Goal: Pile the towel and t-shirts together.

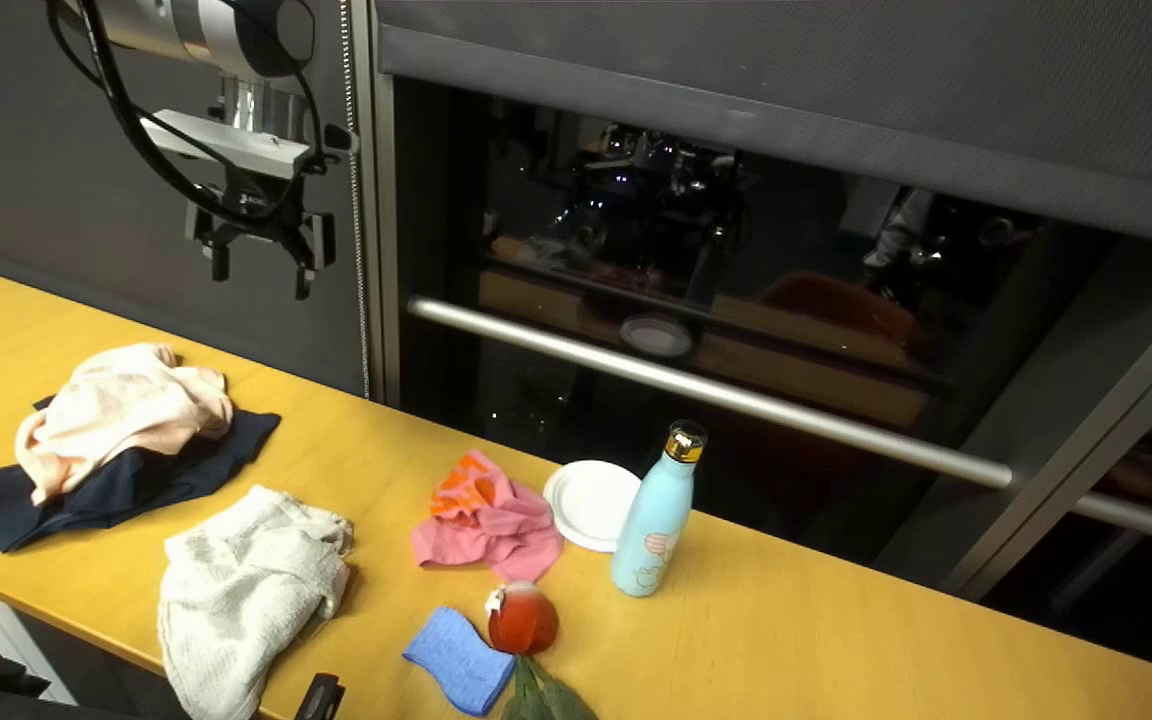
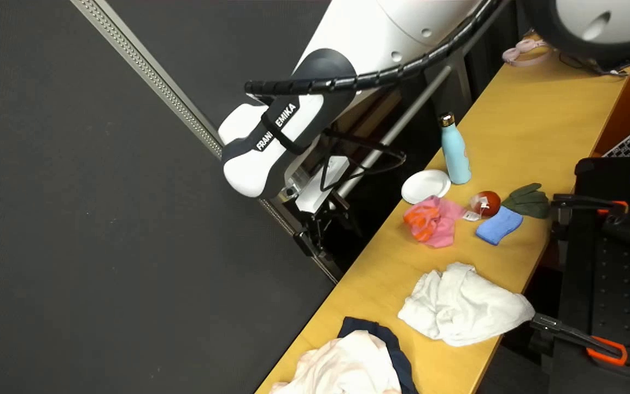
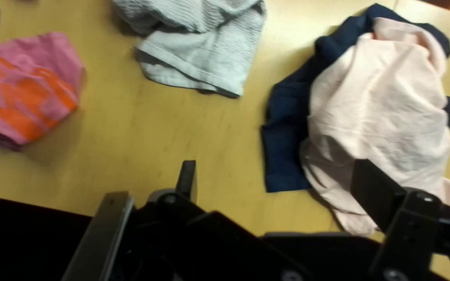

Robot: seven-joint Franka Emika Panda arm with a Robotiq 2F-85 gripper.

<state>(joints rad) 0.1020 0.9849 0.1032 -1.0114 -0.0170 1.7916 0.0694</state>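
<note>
The whitish textured towel (image 1: 256, 590) lies crumpled near the table's front edge; it also shows in the wrist view (image 3: 205, 50). A pale peach t-shirt (image 1: 126, 405) lies crumpled on top of a navy t-shirt (image 1: 136, 495); the peach one (image 3: 381, 105) and navy one (image 3: 285, 156) show at the right of the wrist view. The towel lies beside this pair, apart from it. A pink and orange cloth (image 1: 496, 525) lies separately beyond the towel. My gripper (image 1: 262, 272) is open and empty, high above the table's back edge. In the wrist view one finger overlaps the peach shirt.
A white plate (image 1: 576, 510) and an upright light-blue bottle (image 1: 656, 530) stand past the pink cloth. A blue cloth (image 1: 461, 660), a red round object (image 1: 523, 620) and a dark green glove (image 2: 528, 201) lie nearby. A dark window and blind rise behind the table.
</note>
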